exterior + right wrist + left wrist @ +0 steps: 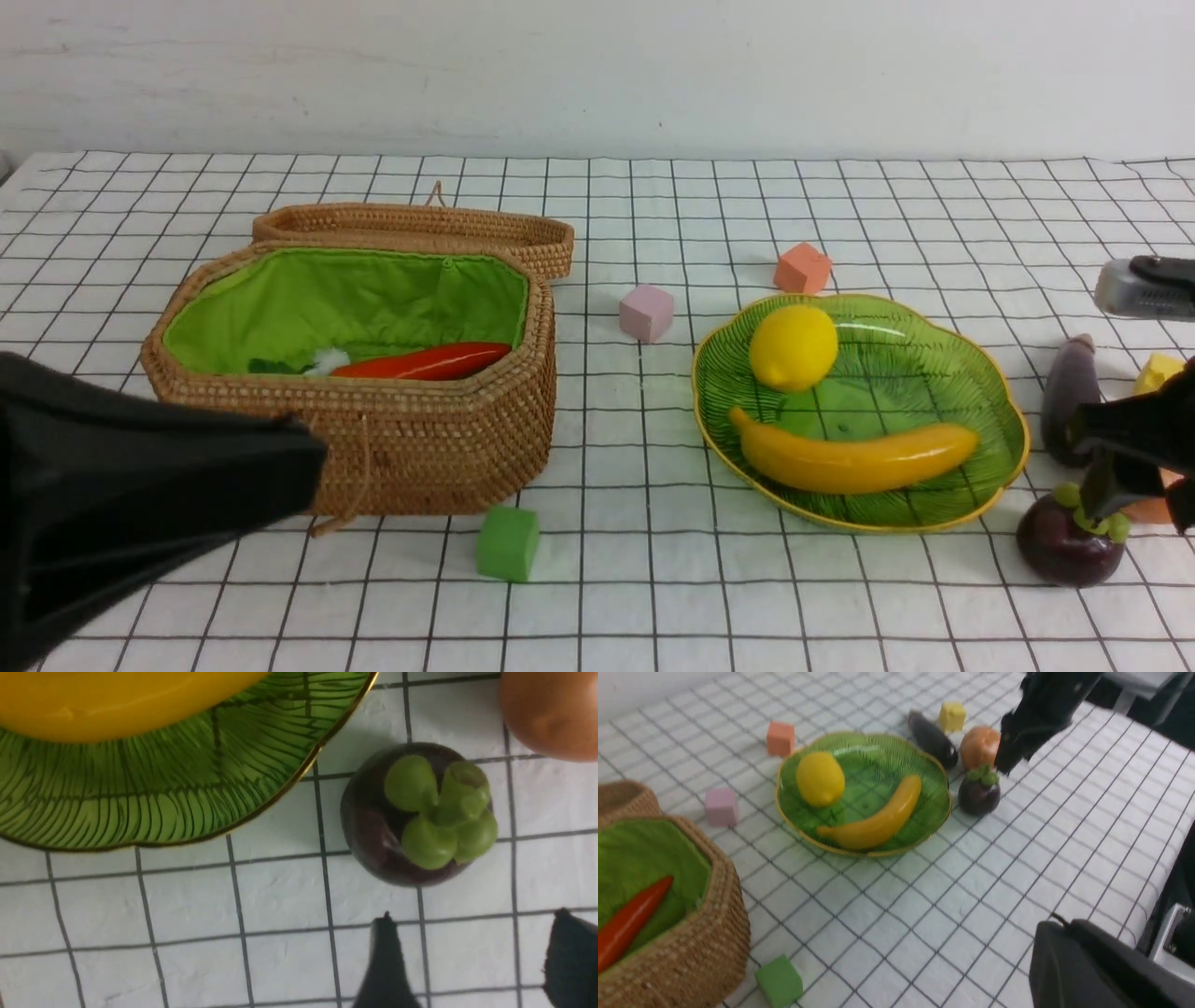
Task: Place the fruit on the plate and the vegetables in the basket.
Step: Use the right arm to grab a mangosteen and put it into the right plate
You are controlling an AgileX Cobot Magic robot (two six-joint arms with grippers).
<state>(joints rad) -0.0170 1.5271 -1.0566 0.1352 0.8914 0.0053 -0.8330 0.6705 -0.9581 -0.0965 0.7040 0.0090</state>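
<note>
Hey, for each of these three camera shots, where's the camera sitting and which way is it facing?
Front: between the arms, facing forward at the basket and plate; left arm and right claw show.
Left wrist: on the left arm, facing across to the plate and right arm; a dark piece of its own arm shows.
Right wrist: on the right arm, looking down at the mangosteen; its open claw tips show.
Shared: plate, banana and mangosteen appear in all three.
</note>
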